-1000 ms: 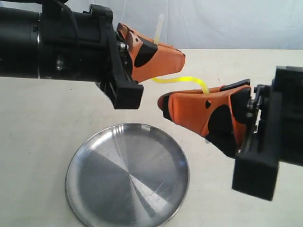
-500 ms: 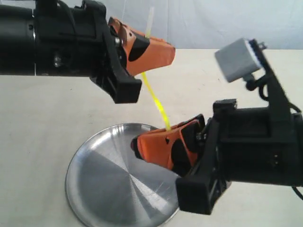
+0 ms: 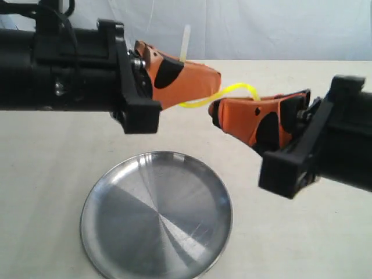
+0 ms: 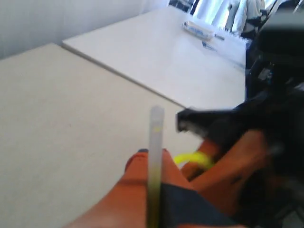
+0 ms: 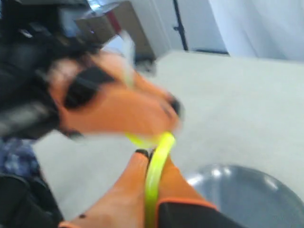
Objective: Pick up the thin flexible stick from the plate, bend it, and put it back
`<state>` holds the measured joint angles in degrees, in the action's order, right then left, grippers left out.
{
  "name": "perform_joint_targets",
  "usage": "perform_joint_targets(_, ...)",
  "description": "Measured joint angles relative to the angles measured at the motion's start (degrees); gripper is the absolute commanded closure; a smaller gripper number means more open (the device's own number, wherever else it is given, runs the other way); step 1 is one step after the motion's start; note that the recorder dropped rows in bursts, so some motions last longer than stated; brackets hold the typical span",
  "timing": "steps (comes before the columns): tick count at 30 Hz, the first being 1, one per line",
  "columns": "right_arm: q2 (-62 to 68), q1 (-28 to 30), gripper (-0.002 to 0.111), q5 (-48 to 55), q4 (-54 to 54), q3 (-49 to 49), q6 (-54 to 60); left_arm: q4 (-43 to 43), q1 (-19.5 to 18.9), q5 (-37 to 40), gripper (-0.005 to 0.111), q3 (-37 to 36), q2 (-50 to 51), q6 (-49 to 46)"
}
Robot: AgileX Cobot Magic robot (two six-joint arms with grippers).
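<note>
The thin yellow stick (image 3: 229, 92) hangs in the air above the table, bent into an arch between my two grippers. One pale tip (image 3: 185, 42) sticks up out of my left gripper (image 3: 212, 78), which is shut on that end. My right gripper (image 3: 216, 113) is shut on the other end, tip to tip with the left. The round silver plate (image 3: 157, 218) lies empty on the table below them. In the left wrist view the stick (image 4: 155, 156) runs between the orange fingers. The right wrist view shows the stick (image 5: 156, 166) clamped, with the plate (image 5: 256, 194) below.
The pale table (image 3: 52, 168) stretches around the plate. A white curtain (image 3: 261, 26) hangs behind it. In the left wrist view a second table (image 4: 156, 52) with small items stands beyond.
The right gripper has risen from over the plate back up to the left gripper's level. The stick went from nearly straight and slanted to a bent arch. The left gripper barely moved.
</note>
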<state>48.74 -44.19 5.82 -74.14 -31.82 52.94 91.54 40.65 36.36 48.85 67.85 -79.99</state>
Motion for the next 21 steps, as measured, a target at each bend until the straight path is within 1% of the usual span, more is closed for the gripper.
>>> perform_joint_targets(2, 2.7, 0.2, 0.109, -0.7, 0.0, 1.6, -0.4, 3.2, 0.0, 1.2, 0.107, 0.2, -1.3, -1.7)
perform_joint_targets(4, 6.1, 0.2, 0.109, 1.3, -0.1, 1.9, -0.4, 5.3, 0.7, 2.6, 0.107, 0.4, -2.1, -3.2)
perform_joint_targets(8, 10.5, -0.1, 0.109, 8.4, -2.4, 0.8, -0.2, 4.8, 0.9, 0.3, 0.107, 0.1, -1.6, -4.3)
perform_joint_targets(11, 12.3, 0.1, 0.109, 14.5, -3.3, -1.1, 1.1, 1.6, 0.9, -3.4, 0.107, 0.1, -1.6, -4.5)
perform_joint_targets(14, 12.1, 0.1, 0.109, 18.3, -4.4, -2.8, 2.7, -2.8, 0.9, -7.2, 0.107, 0.5, -1.6, -4.0)
perform_joint_targets(17, 9.8, 0.1, 0.109, 18.9, -4.4, -3.6, 3.0, -6.5, 0.9, -9.0, 0.107, 0.6, -1.4, -3.3)
perform_joint_targets(21, 4.7, 0.1, 0.109, 14.9, -2.6, -3.7, 3.1, -11.0, 0.9, -9.9, 0.107, 0.2, -1.4, -0.8)
